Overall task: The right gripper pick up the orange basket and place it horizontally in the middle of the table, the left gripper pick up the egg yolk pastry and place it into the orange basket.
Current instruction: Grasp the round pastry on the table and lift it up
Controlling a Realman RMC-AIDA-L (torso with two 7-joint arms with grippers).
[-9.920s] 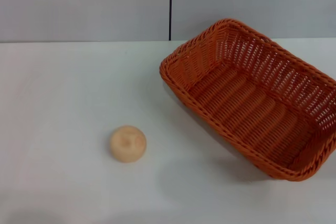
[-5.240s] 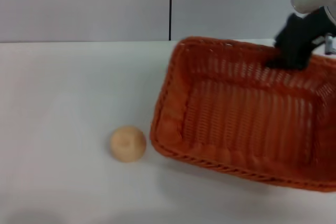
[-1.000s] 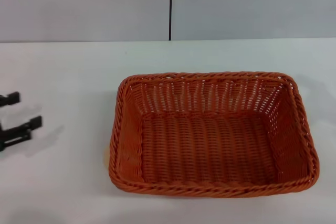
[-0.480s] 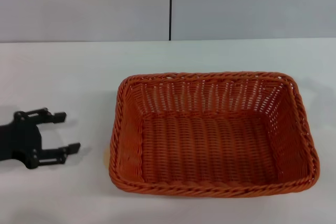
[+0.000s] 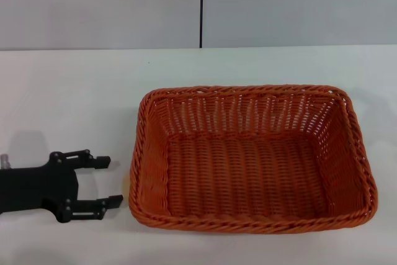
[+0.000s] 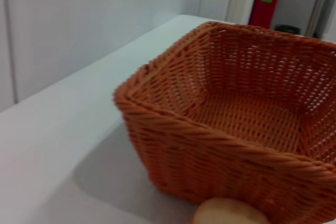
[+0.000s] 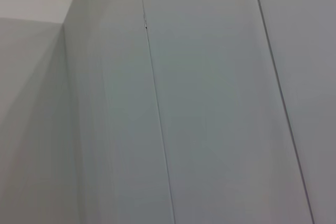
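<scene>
Left gripper point(image 5: 109, 182) reaches in low from the near left corner of the table point(image 5: 74, 91), its two black fingers spread wide with nothing between them; one fingertip point(image 5: 104, 161) lies a little farther from the robot, the other sits nearer it and close to the orange basket point(image 5: 248, 159), just off its left end; neither fingertip touches the weave as far as the head view shows; the slim black arm runs almost level along the tabletop, dotted with small bolts, pointing toward the basket's short side; the egg yolk pastry point(image 6: 230, 212) is tucked right against that same short wall, a pale tan rounded lump pressed to the base of the wicker in the left wrist view; from the head view only a faint sliver of it peeks out beside the basket's lower left corner; the basket lies flat and lengthwise across the middle of the table, deep orange, braided rim all round, open-weave sides sloping down to a tightly ribbed floor, and nothing lies inside it; the table itself is broad, plain and white, with a grey panelled wall behind; right gripper is out of the head view, and its wrist camera faces only bare pale wall panels.
</scene>
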